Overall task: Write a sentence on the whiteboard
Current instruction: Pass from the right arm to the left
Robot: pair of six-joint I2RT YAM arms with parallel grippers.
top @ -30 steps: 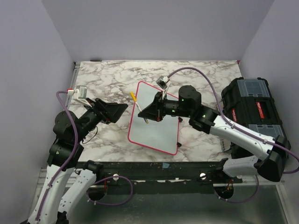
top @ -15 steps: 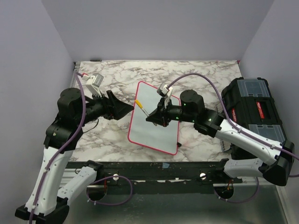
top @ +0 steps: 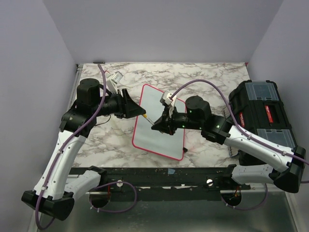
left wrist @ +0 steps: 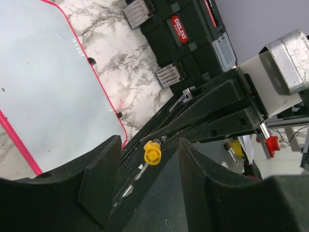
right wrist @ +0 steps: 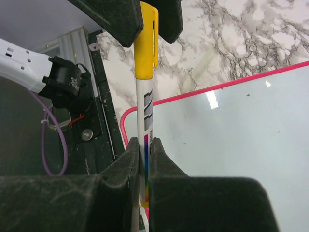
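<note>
The whiteboard, white with a pinkish-red frame, lies flat mid-table; no writing shows on it. It also shows in the left wrist view and the right wrist view. My right gripper is shut on a white marker and holds it above the board's left part, yellow cap pointing left. My left gripper is open, its jaws on either side of the yellow cap. Its fingers flank the cap in the right wrist view.
A black toolbox stands at the table's right edge. The marble tabletop is walled by pale grey panels at back and sides. A black rail runs along the near edge.
My left arm has swung right and forward, and its open jaws now straddle the marker's cap. My right gripper has shifted slightly toward the near side with the marker.
</note>
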